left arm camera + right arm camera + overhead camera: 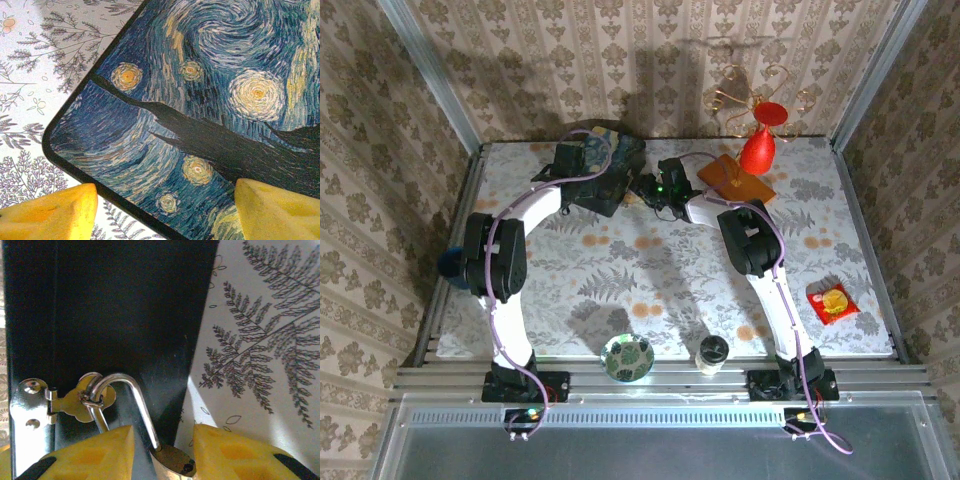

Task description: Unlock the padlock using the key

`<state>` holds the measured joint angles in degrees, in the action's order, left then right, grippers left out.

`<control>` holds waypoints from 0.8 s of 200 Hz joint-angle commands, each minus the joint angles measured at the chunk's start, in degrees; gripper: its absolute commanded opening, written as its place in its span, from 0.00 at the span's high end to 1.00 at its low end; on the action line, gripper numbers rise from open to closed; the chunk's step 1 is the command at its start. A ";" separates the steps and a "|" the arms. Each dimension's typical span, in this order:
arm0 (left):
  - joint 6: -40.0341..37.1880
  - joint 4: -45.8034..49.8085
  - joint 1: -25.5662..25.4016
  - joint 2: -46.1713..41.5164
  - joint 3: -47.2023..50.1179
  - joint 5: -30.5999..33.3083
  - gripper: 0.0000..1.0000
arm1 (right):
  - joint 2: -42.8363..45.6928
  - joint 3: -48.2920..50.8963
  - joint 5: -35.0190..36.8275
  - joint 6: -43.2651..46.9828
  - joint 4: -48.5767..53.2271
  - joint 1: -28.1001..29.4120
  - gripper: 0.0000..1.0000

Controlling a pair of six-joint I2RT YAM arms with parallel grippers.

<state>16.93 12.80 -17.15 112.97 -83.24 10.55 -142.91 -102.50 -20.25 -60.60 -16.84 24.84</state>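
Up close, padlock (172,464) sits between right end effector's (164,434) parted fingers (100,455), ungripped; left end effector (165,190) gapes over the box (200,100).

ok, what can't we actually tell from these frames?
1. The padlock body and keyhole: right wrist view, cut off by the bottom edge; whether the key is in can't be told.
2. The right gripper and its hold on it: same view, contact falls below that edge.
3. Lock from top external: too small, shadowed between gripper and painted box.
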 commanded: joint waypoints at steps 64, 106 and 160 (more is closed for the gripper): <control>-0.08 9.73 3.14 -1.41 1.58 0.97 0.27 | -2.49 0.66 -4.56 -0.21 1.47 2.76 0.75; 0.20 9.79 3.61 -2.14 1.06 0.19 0.26 | -2.26 1.69 -4.53 -0.08 1.19 3.49 0.68; -0.52 11.14 4.63 -2.12 -2.28 0.39 0.26 | -2.49 2.12 -5.02 1.27 1.36 5.52 0.71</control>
<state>16.93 17.63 -13.93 111.35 -83.57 10.28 -143.76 -102.41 -23.22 -60.14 -18.63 28.23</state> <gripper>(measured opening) 0.738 0.301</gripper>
